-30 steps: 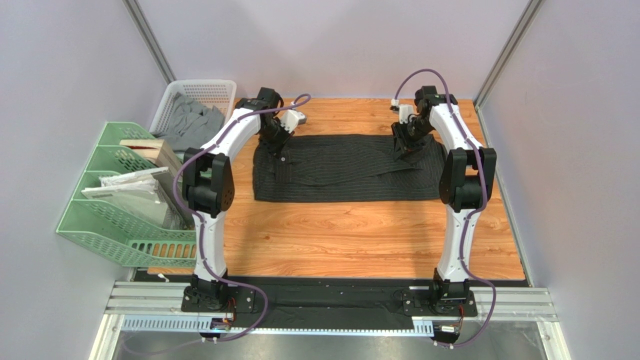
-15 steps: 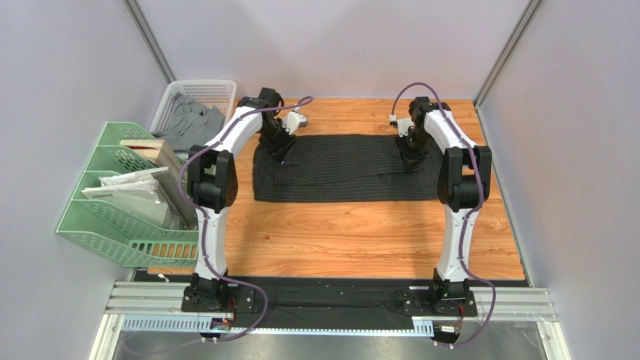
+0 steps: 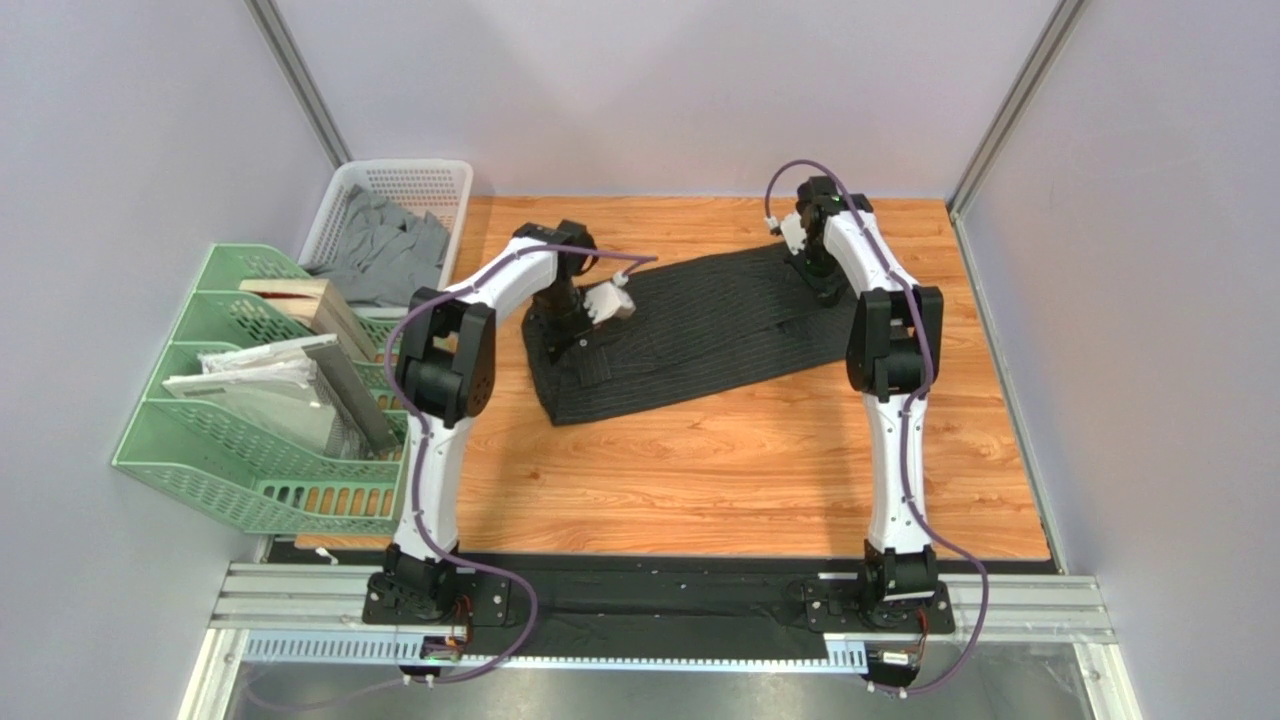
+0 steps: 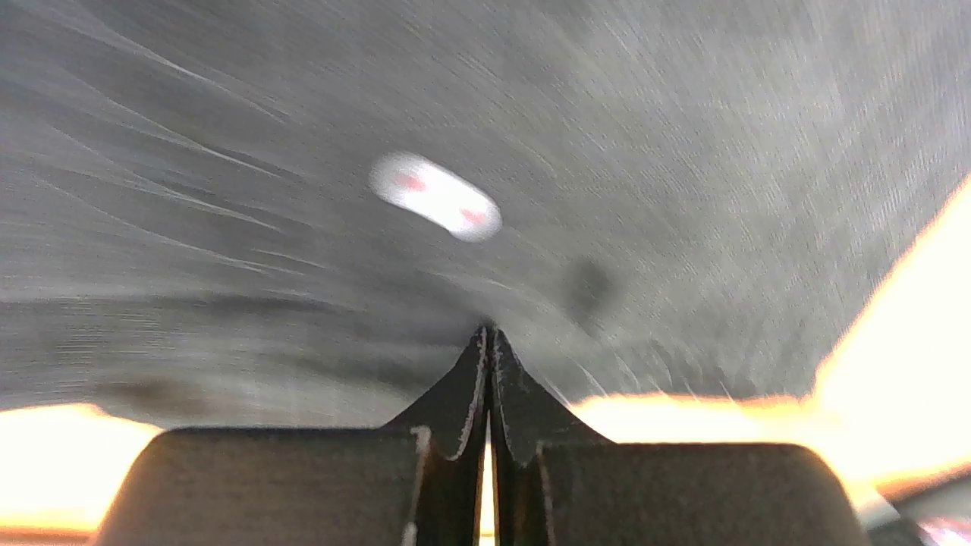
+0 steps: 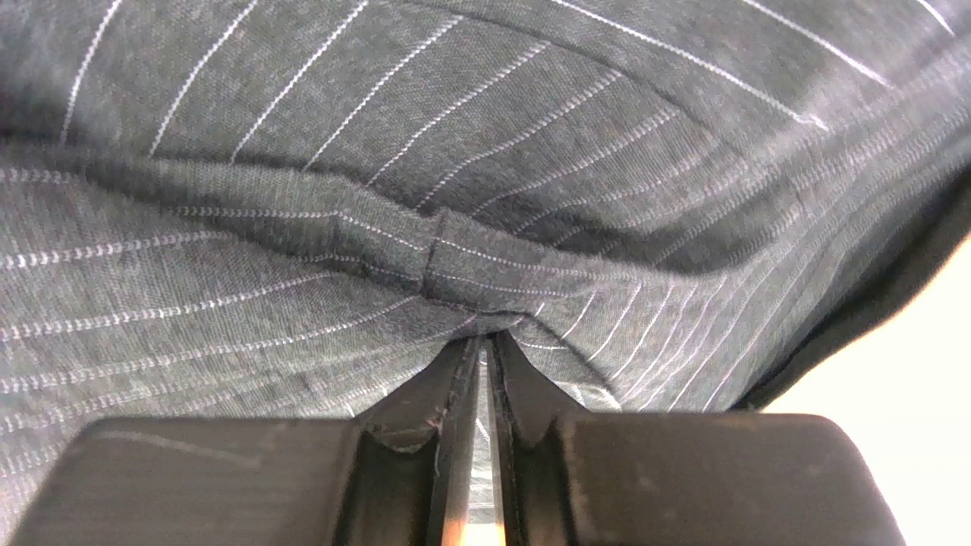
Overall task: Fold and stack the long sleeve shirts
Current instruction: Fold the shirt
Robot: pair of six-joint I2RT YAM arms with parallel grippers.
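A charcoal pinstriped long sleeve shirt [image 3: 699,338] lies as a long band, slanted across the far half of the wooden table. My left gripper [image 3: 559,333] is shut on its left end; the left wrist view shows blurred dark cloth [image 4: 638,171] at the closed tips [image 4: 490,336]. My right gripper [image 3: 819,285] is shut on the shirt's right end near the table's back; the right wrist view shows a pinched seam fold [image 5: 445,256] at the tips [image 5: 488,339].
A white basket [image 3: 394,192] with grey cloth [image 3: 376,255] stands at the back left. A green file rack [image 3: 248,398] holds papers and a board at the left. Bare wooden table [image 3: 721,465] lies in front of the shirt.
Both grippers have dragged the shirt: the left end swung nearer and to the right, the right end moved to the back, so the band now lies slanted.
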